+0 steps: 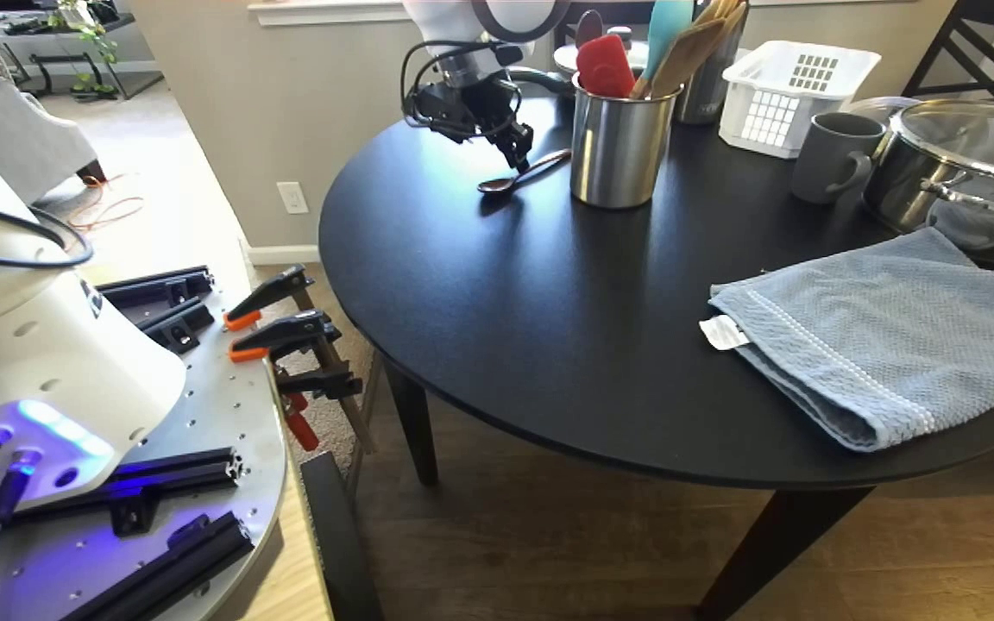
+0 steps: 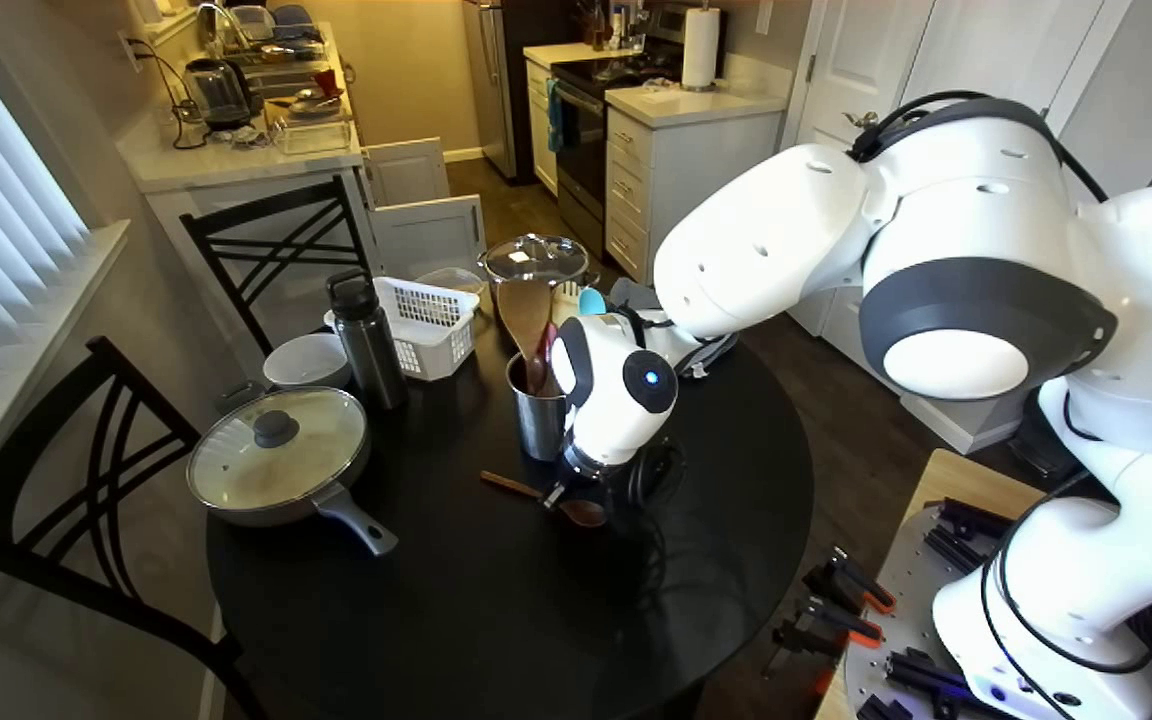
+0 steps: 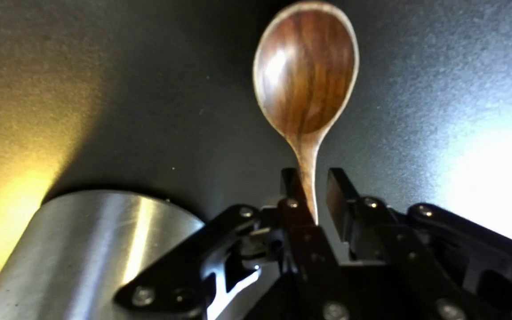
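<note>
A dark wooden spoon (image 3: 307,71) lies on the black table (image 1: 549,328), its bowl toward the top of the wrist view. My gripper (image 3: 313,178) is low over the spoon's neck, with the handle running between its fingers. The handle sits against or very near the left finger, and a gap shows between it and the right finger (image 3: 340,195). The jaws stand partly open. The rear of the handle is hidden behind the left finger in the wrist view. In both exterior views the gripper (image 1: 519,162) is down at the spoon (image 2: 584,514).
Close beside the gripper stands a steel canister (image 1: 619,155) holding several utensils, including a red spatula (image 1: 606,67). A lidded pan (image 2: 276,455), steel bottle (image 2: 371,350), white basket (image 1: 764,108), grey mug (image 1: 825,159), steel pot (image 1: 963,172) and blue towel (image 1: 894,336) share the table.
</note>
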Robot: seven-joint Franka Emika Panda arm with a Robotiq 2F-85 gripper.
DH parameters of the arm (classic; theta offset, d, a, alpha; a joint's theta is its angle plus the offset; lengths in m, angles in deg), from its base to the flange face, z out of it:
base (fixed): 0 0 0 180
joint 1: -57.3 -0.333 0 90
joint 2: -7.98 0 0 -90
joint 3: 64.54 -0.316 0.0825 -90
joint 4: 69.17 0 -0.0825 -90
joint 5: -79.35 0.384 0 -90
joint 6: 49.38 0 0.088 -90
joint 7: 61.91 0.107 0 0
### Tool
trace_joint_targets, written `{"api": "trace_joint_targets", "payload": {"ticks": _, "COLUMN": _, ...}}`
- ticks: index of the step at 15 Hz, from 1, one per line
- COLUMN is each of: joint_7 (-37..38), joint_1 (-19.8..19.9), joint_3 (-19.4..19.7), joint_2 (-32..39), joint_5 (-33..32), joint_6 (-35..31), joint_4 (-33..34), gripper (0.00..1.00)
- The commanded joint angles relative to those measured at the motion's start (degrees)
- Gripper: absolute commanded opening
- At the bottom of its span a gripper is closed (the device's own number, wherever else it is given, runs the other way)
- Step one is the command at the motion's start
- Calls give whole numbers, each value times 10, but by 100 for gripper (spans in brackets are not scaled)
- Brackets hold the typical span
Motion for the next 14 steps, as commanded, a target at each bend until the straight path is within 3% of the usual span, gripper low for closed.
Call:
{"api": "trace_joint_targets", "payload": {"ticks": 1, "joint_7": 6, "joint_1": 5, "joint_3": 2, "joint_2": 3, "joint_5": -11, "joint_6": -6, "joint_4": 1, "gripper": 49}}
{"api": "trace_joint_targets", "payload": {"ticks": 9, "joint_7": 6, "joint_1": 11, "joint_3": -2, "joint_2": -19, "joint_5": -7, "joint_6": -7, "joint_4": 9, "gripper": 97}}
{"api": "trace_joint_targets", "payload": {"ticks": 10, "joint_7": 3, "joint_1": 13, "joint_3": -4, "joint_2": -20, "joint_5": -6, "joint_6": -7, "joint_4": 11, "gripper": 57}}
{"api": "trace_joint_targets", "payload": {"ticks": 12, "joint_7": 2, "joint_1": 15, "joint_3": -6, "joint_2": -21, "joint_5": -6, "joint_6": -7, "joint_4": 11, "gripper": 57}}
{"api": "trace_joint_targets", "payload": {"ticks": 14, "joint_7": 2, "joint_1": 16, "joint_3": -8, "joint_2": -18, "joint_5": -9, "joint_6": -5, "joint_4": 10, "gripper": 45}}
